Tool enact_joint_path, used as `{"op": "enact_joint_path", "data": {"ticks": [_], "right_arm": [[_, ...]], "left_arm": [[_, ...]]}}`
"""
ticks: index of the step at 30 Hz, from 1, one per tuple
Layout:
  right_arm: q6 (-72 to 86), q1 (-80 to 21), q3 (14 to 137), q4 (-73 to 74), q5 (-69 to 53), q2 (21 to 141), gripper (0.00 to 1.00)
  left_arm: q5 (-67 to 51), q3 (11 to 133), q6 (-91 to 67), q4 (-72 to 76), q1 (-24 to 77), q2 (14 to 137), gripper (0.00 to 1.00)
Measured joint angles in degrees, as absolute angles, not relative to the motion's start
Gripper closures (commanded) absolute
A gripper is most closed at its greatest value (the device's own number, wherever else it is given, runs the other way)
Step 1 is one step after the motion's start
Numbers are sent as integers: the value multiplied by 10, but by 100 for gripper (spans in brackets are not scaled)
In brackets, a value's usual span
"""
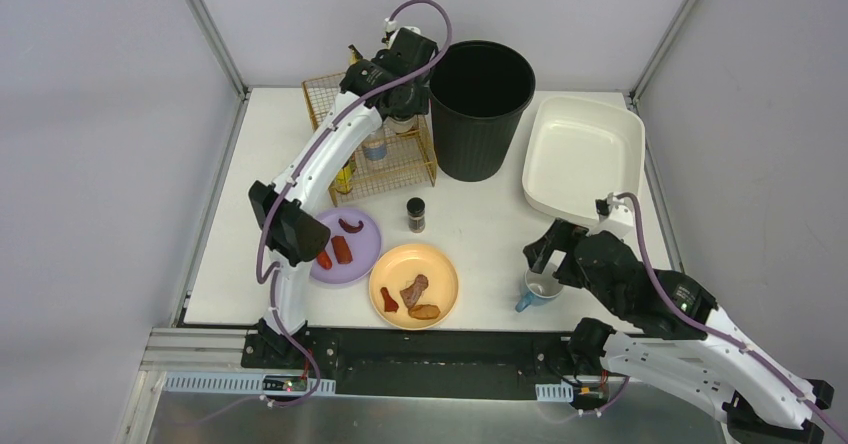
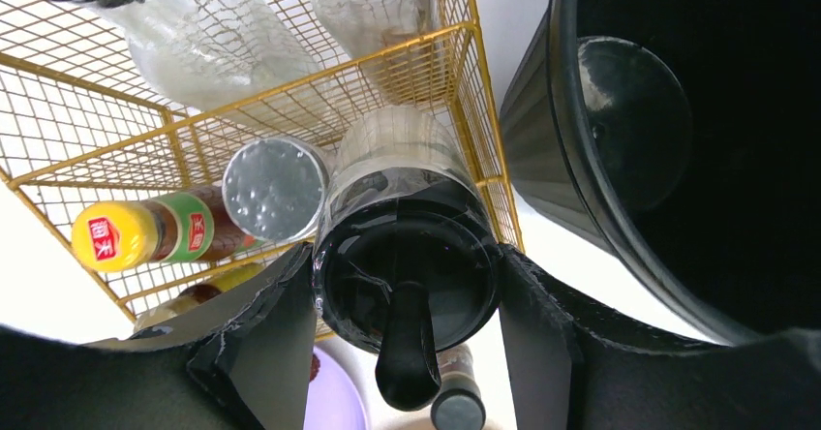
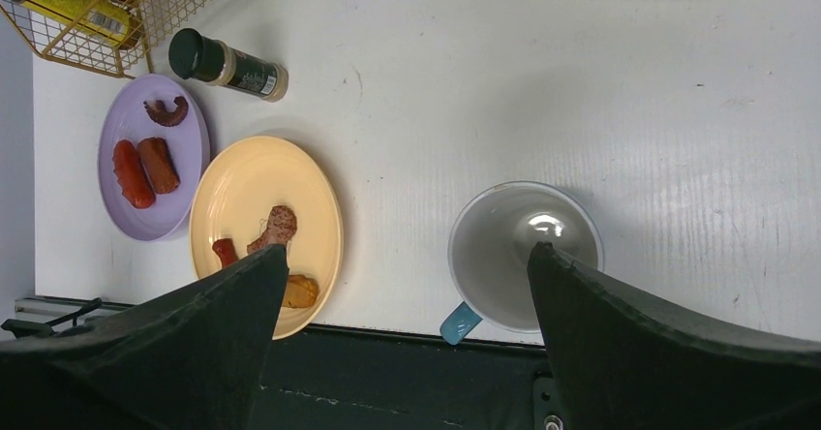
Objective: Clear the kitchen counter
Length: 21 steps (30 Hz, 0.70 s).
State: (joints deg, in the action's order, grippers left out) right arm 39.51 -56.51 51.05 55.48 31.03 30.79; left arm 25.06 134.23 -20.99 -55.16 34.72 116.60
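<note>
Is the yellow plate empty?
No, the yellow plate holds a few pieces of food, seen plainly from the right wrist.

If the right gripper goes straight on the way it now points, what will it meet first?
Most likely the bare counter beyond the white mug: the right gripper points at a slant past it, jaws open, one over its rim. Its height above the mug is unclear.

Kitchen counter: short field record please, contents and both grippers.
surface: kitchen counter, not yet cleared
left gripper: shut on black-capped bottle at the wire basket
right gripper: open, above blue-handled mug
loose items: spice jar; purple plate and orange plate, both with food
containers: black bin, white tub
</note>
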Motion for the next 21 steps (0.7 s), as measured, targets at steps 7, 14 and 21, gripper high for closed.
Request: {"op": "enact_joint_path", "data": {"ticks": [7, 14, 21], "right_arm": [[395, -565, 501, 548, 310, 308, 1], [395, -565, 491, 543, 306, 308, 1], [395, -565, 491, 542, 305, 310, 1]], "left_arm": [[245, 1350, -230, -538, 324, 1200, 100], [240, 1359, -249, -536, 313, 1225, 100], [229, 1359, -267, -521, 307, 1246, 100]]}}
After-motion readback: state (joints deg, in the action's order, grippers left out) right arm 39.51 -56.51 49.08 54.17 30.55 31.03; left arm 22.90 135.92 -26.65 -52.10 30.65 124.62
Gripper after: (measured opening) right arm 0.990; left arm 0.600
